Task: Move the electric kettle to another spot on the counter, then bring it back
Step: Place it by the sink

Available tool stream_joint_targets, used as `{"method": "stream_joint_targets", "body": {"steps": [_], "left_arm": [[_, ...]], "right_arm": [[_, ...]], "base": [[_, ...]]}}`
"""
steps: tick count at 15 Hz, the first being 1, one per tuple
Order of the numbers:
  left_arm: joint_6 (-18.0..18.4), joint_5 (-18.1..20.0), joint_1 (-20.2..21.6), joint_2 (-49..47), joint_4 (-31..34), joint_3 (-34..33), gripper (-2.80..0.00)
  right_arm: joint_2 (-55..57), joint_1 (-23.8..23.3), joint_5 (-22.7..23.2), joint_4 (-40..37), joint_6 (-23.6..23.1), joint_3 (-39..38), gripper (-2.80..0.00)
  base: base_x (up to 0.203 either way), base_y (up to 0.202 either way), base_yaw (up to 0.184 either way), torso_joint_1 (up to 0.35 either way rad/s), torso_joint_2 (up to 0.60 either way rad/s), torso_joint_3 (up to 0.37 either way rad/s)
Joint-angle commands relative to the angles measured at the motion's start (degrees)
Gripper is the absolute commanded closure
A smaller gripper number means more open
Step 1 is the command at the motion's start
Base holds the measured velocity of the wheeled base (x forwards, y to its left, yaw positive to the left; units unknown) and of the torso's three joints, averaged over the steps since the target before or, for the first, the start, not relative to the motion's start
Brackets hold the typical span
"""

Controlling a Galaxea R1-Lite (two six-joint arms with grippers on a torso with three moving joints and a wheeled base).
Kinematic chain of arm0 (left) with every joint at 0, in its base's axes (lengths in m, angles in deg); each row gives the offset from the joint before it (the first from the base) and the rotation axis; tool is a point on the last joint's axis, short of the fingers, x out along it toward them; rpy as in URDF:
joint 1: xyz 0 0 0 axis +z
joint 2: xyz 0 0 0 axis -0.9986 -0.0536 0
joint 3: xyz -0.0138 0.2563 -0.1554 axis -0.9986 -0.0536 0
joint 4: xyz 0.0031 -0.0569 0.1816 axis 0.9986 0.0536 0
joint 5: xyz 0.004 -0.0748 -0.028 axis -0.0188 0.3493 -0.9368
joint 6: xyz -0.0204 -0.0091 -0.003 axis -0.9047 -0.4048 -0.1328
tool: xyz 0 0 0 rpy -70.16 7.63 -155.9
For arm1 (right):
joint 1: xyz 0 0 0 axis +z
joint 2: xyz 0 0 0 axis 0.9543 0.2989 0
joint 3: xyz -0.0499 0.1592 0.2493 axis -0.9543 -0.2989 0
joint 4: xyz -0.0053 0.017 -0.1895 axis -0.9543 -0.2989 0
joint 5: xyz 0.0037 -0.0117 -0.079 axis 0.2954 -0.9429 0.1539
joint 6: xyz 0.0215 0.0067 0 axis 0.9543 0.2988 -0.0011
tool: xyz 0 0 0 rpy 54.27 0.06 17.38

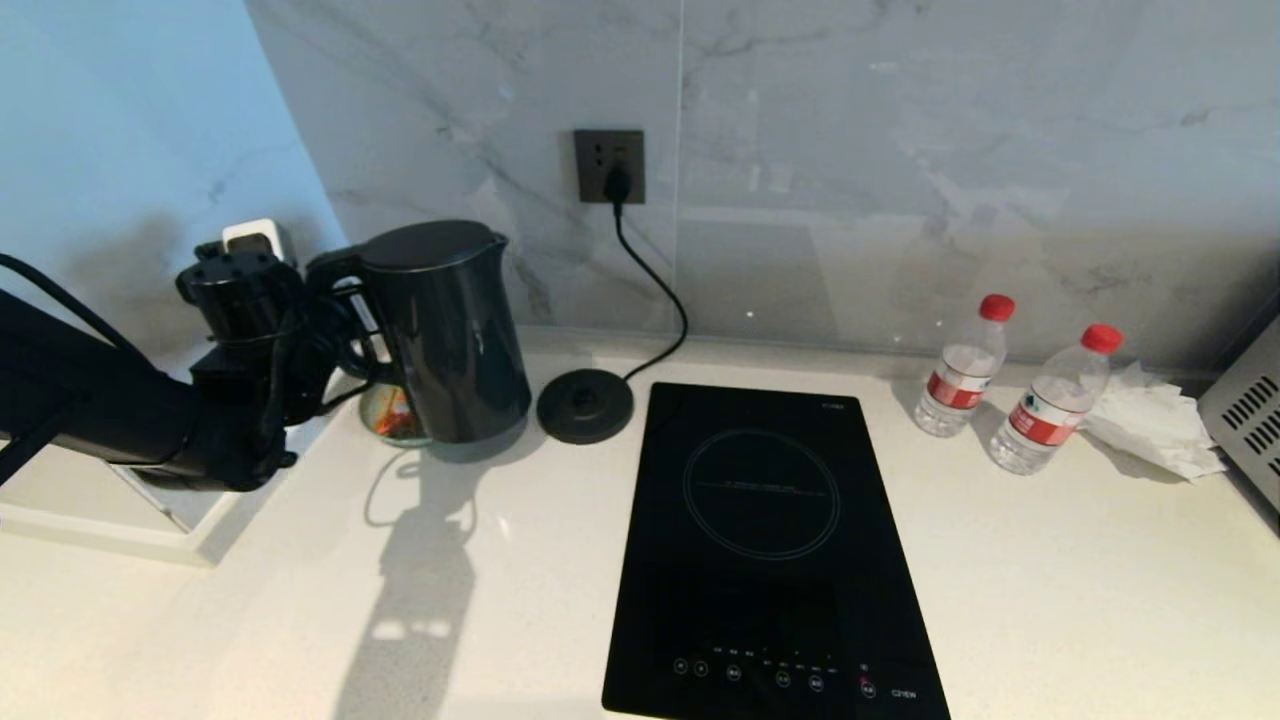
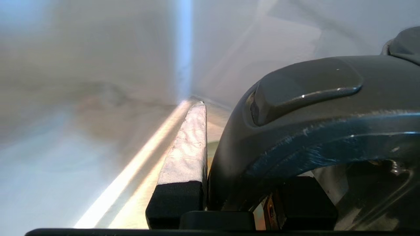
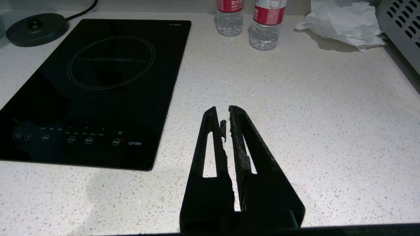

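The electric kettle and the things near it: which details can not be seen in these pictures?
- Electric kettle: whether it holds water, head view, the lid is shut.
- Small orange thing: what it is, head view, the kettle covers it.
- Left gripper: its fingers, head view, black against the handle.
- Water bottles: caps, right wrist view, cut by the edge.

Matte black left arm (image 1: 90,410) with looped black cables; right gripper (image 3: 226,113) of slotted black tapering jaws.
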Motion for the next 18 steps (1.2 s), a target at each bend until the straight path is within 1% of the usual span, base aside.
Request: {"method": "stream_joint_targets", "body": {"steps": [1, 3, 6, 8, 10, 14, 16, 18], "left_arm": [[-0.1, 0.0, 1.2, 1.2, -0.5, -1.2, 0.00], [-0.1, 0.4, 2.9, 1.4, -1.1, -2.8, 0.00], [0.0, 3.4, 5.0, 1.9, -5.0, -7.7, 0.00], [0.1, 4.4, 6.7, 2.9, -6.6, -10.5, 0.00], [0.1, 6.4, 8.1, 4.0, -7.1, -12.6, 0.00], [0.1, 7.3, 10.8, 4.9, -7.5, -13.8, 0.00], [0.0, 9.1, 11.8, 6.4, -7.5, -16.6, 0.00], [-0.2, 9.5, 12.3, 7.8, -7.9, -19.8, 0.00]], "right_arm": [[0.0, 0.0, 0.0, 0.0, 0.0, -0.1, 0.00], [0.0, 0.0, 0.0, 0.0, 0.0, -0.1, 0.00], [0.0, 0.0, 0.0, 0.0, 0.0, 0.0, 0.00], [0.0, 0.0, 0.0, 0.0, 0.0, 0.0, 0.00], [0.0, 0.0, 0.0, 0.0, -0.1, 0.0, 0.00], [0.0, 0.0, 0.0, 0.0, 0.0, -0.1, 0.00], [0.0, 0.0, 0.0, 0.0, -0.1, 0.0, 0.00], [0.0, 0.0, 0.0, 0.0, 0.0, -0.1, 0.00]], "base": [[0.000, 0.000, 0.000, 0.000, 0.00, 0.000], [0.000, 0.000, 0.000, 0.000, 0.00, 0.000], [0.000, 0.000, 0.000, 0.000, 0.00, 0.000], [0.000, 0.000, 0.000, 0.000, 0.00, 0.000], [0.000, 0.000, 0.000, 0.000, 0.00, 0.000], [0.000, 0.000, 0.000, 0.000, 0.00, 0.000], [0.000, 0.000, 0.000, 0.000, 0.00, 0.000], [0.000, 0.000, 0.000, 0.000, 0.00, 0.000]]}}
